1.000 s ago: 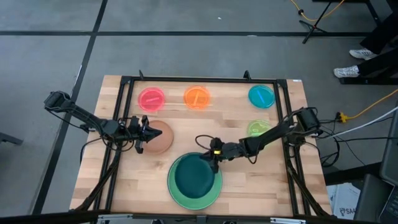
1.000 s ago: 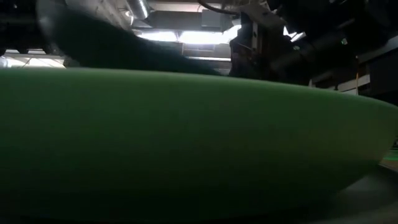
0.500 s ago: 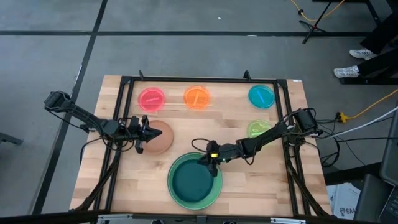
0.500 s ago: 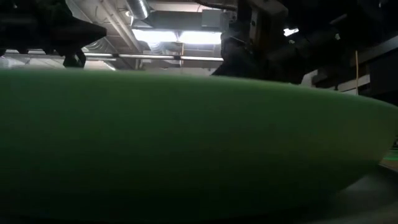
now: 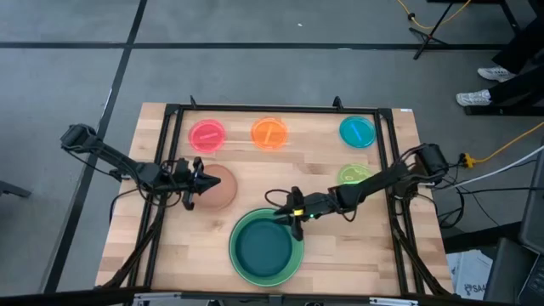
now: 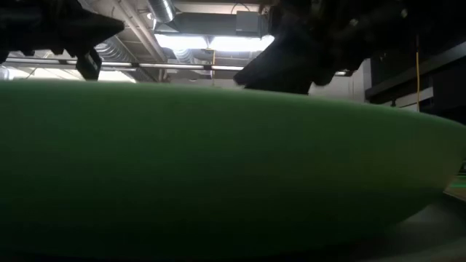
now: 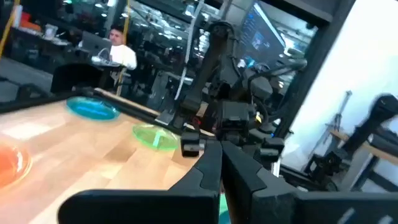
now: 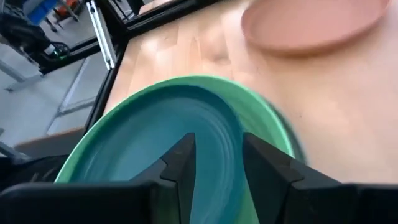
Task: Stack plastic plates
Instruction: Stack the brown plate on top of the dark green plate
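The dark teal plate (image 5: 263,247) lies flat inside the large light green plate (image 5: 240,270) at the table's near middle; the green plate's wall (image 6: 218,182) fills the low view. My right gripper (image 5: 294,214) (image 8: 217,165) stands open at the far right rim of these two plates, the teal plate's rim (image 8: 233,124) showing between its fingers. My left gripper (image 5: 198,183) (image 7: 221,163) is shut high above the brown plate (image 5: 218,189), which rests on the table left of centre.
Small translucent plates lie along the far side: pink (image 5: 206,134), orange (image 5: 269,133) and blue (image 5: 357,131). A lime one (image 5: 350,175) lies half under my right arm. A black frame (image 5: 280,109) rims the table. Bare wood lies at the near left and near right.
My right gripper has opened and let go of the teal plate. The plate was tilted, its far right rim raised in the fingers; it has dropped flat into the green plate. The gripper has stayed by that rim.
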You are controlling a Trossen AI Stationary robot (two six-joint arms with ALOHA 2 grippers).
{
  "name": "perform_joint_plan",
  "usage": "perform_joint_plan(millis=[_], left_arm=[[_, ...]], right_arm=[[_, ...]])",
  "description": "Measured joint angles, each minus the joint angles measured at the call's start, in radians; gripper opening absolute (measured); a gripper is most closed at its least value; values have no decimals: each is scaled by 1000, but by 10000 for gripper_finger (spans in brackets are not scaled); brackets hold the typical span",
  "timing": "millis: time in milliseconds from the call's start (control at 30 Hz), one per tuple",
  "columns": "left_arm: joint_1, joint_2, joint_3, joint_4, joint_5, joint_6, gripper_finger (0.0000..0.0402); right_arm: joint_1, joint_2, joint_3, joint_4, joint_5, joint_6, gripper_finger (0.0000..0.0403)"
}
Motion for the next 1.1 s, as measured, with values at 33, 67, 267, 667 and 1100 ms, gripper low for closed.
perform_joint_plan(millis=[33, 67, 267, 667, 1100], left_arm=[[-6, 5, 14, -12, 7, 12, 4], [-12, 12, 28, -28, 15, 26, 4], [-60, 109, 153, -152, 21, 80, 4], [-109, 380, 433, -607, 11, -2, 4], [-149, 520, 527, -814, 18, 63, 4]], right_arm=[[12, -20, 0, -10, 23, -26, 122], [25, -39, 0, -18, 43, -51, 122], [85, -96, 0, -10, 164, -207, 122], [92, -193, 0, 46, 235, -329, 122], [92, -202, 0, 207, 235, -402, 122]])
